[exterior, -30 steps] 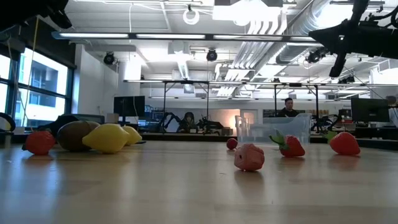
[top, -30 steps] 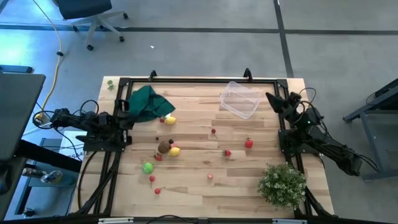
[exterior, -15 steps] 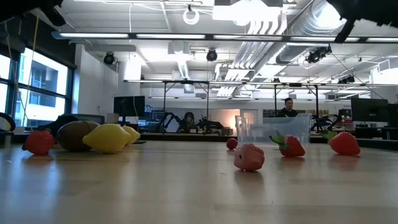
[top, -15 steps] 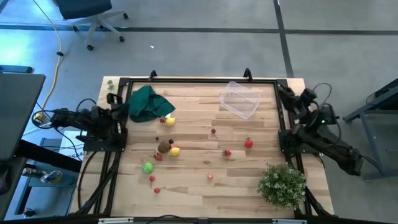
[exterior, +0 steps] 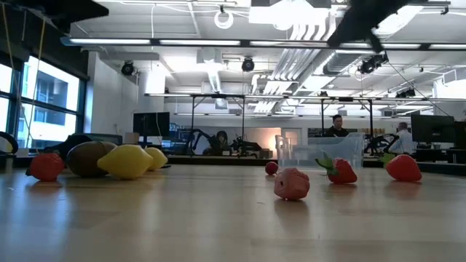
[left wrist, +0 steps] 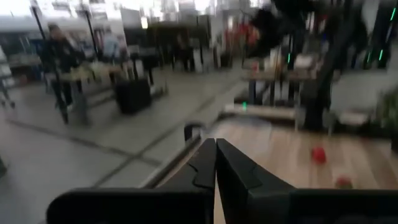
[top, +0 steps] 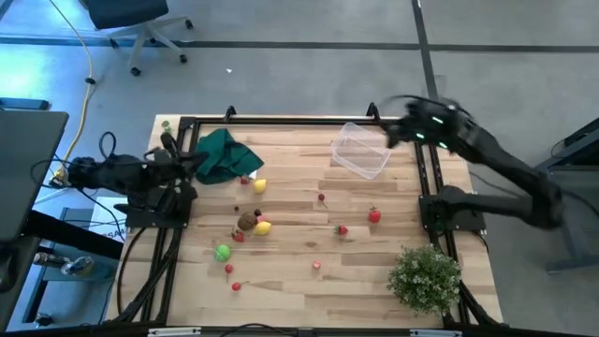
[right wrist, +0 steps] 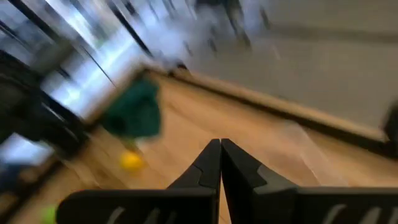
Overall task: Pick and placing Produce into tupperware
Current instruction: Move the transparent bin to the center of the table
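The clear tub [top: 361, 151] sits near the far right corner of the tabletop [top: 299, 201], turned askew to the edges. Toy fruits [top: 255, 224] lie scattered across the middle, well apart from it. A green cloth [top: 221, 154] lies far left, a leafy plant [top: 426, 277] near right. Left hand [top: 190, 161], pinched shut and empty, is beside the cloth; right hand [top: 393, 133], likewise shut and empty, is just beside the tub.

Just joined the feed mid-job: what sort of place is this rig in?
Most likely an open robotics lab or workshop: exposed ceiling ducts, other robot arms on a far bench, people at monitors, and a concrete floor around the wooden table.
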Robot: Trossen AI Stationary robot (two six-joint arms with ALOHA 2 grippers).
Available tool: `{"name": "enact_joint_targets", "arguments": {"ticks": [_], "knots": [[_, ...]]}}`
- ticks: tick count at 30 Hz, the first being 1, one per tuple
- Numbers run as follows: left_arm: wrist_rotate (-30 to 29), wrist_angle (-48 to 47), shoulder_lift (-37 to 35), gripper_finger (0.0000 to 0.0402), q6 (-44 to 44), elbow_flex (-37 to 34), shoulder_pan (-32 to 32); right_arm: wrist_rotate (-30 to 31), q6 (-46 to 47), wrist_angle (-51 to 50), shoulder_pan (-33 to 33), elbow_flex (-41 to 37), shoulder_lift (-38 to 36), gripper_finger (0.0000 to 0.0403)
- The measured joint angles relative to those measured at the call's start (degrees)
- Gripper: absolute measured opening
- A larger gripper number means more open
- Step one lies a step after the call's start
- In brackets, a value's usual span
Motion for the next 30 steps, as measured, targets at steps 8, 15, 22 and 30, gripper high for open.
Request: {"name": "enact_joint_targets", "arguments": {"ticks": [8, 15, 22, 30], "knots": [[3.9, -6.5, 15.1, 0.0003, -3.3, 4.0, 0.0, 0.4, -6.4, -19.0, 0.0, 21.2, 27.2, 0.0004], [16.9, -9.3, 25.7, 0.0003, -8.4, 4.0, 9.5, 2.2, -1.2, -26.5, 0.1, 32.2, 41.7, 0.0004], [36.1, -3.8, 35.4, 0.0003, 0.5, 4.0, 23.7, 3.1, 3.8, -28.5, 1.9, 33.3, 50.7, 0.0004], [45.6, 0.8, 40.8, 0.0003, 5.6, 4.1, 30.1, 7.7, 7.2, -29.2, 4.7, 33.2, 58.2, 0.0004]]}}
